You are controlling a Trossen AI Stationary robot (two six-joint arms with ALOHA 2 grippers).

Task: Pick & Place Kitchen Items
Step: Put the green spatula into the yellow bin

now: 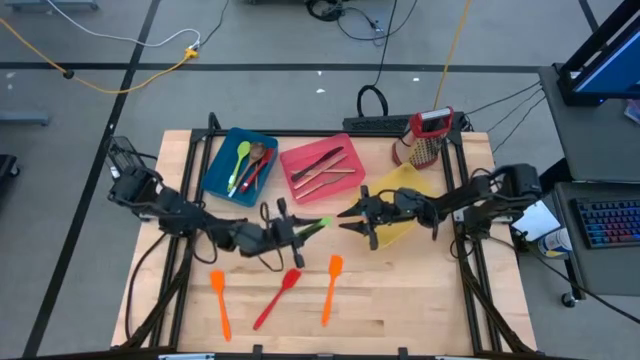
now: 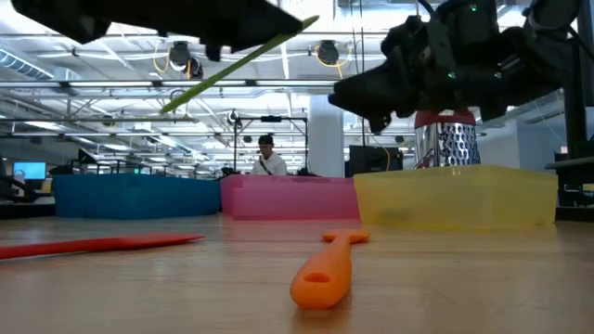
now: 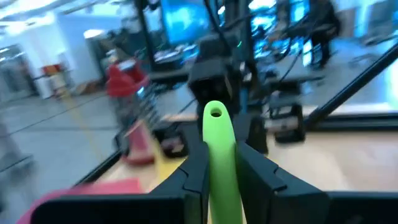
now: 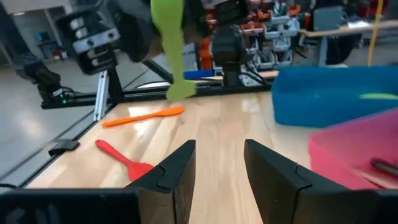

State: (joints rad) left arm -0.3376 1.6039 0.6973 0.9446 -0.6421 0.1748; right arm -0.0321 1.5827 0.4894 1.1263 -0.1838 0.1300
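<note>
My left gripper (image 1: 287, 229) is over the table's middle, shut on a green silicone utensil (image 1: 316, 224) that shows in the low view (image 2: 239, 61) and hangs in the right wrist view (image 4: 170, 50). My right gripper (image 1: 357, 215) faces it from the right, open and empty (image 4: 217, 163), above the yellow bin's left end. Two orange spatulas (image 1: 219, 303) (image 1: 331, 287) and a red spatula (image 1: 277, 298) lie flat on the wood near the front edge. A green spoon and other utensils lie in the blue bin (image 1: 214, 170), dark and copper cutlery in the pink bin (image 1: 296, 163). My left gripper pinches the green utensil between its two fingers (image 3: 194, 177), partway along the handle (image 3: 221, 163). The handle runs along the fingers, and its free end with the hanging hole (image 3: 216, 112) sticks out past the tips toward the right arm. The utensil is lifted clear of the table and slanted.
The yellow bin (image 1: 412, 181) sits under the right arm, and the red-topped metal grater (image 1: 428, 138) stands behind it at the far right. Bare wood lies between the spatulas and the bins. A person (image 2: 267, 160) is in the room beyond.
</note>
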